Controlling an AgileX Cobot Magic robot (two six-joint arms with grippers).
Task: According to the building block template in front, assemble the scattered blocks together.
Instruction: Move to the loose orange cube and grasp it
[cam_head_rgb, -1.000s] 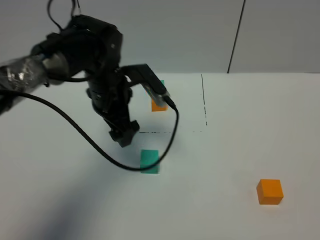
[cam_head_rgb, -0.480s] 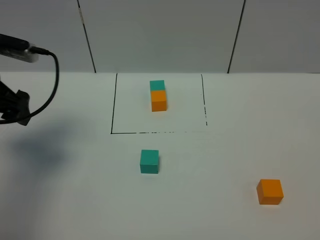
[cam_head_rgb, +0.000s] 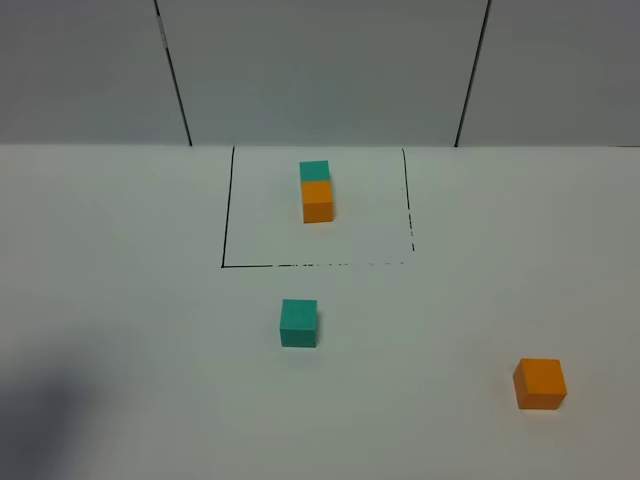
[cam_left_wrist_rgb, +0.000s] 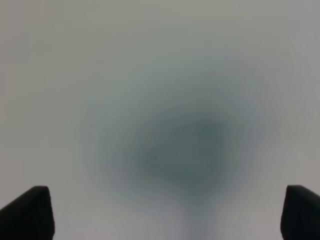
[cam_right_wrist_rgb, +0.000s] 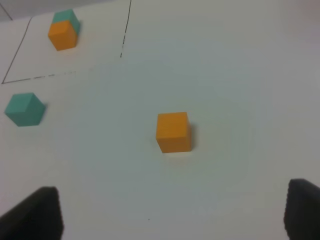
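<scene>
Scattered blocks were found well apart on the tabletop. The teal cube was set just near of the black outline, and the orange cube was far off at the near right. Inside the outline, the building block template was shown as a teal cube on the far side with an orange one touching its near face.

No arm was seen in the high view. The left claw was released, with only blurred tabletop between its fingertips. The right claw was likewise spread wide and empty, pointed toward the orange cube.

Fetching the orange cube with the right claw was judged to be the step in hand. For a sound grasp, the jaws should be squared to two opposite flat faces, since the cube appeared slightly turned, and the claw centred over it before being closed. The cube should then be lowered just near of the teal cube, its edges lined up and its face brought into contact gently, so that the teal cube is not pushed out of line.
</scene>
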